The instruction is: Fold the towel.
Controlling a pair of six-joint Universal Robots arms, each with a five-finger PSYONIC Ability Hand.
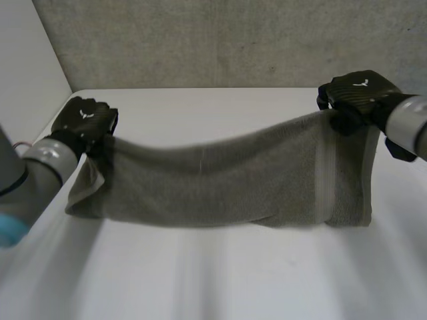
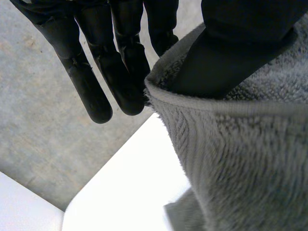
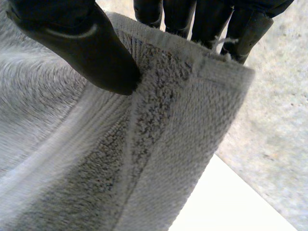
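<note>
A grey towel (image 1: pixel 220 180) hangs lengthwise between my two hands, sagging in the middle, its lower edge hanging above the white table (image 1: pixel 213 273). My left hand (image 1: pixel 85 121) pinches the towel's left top corner; in the left wrist view the thumb (image 2: pixel 226 53) presses the towel (image 2: pixel 240 159) edge against the fingers (image 2: pixel 120 72). My right hand (image 1: pixel 357 97) holds the right top corner. The right wrist view has its thumb (image 3: pixel 82 45) clamped on the towel (image 3: pixel 144 144) hem, with the fingers (image 3: pixel 211 19) behind the cloth.
A grey wall (image 1: pixel 220 40) rises behind the table's far edge. A pale wall (image 1: pixel 27 73) stands at the left. Bare tabletop lies in front of the towel.
</note>
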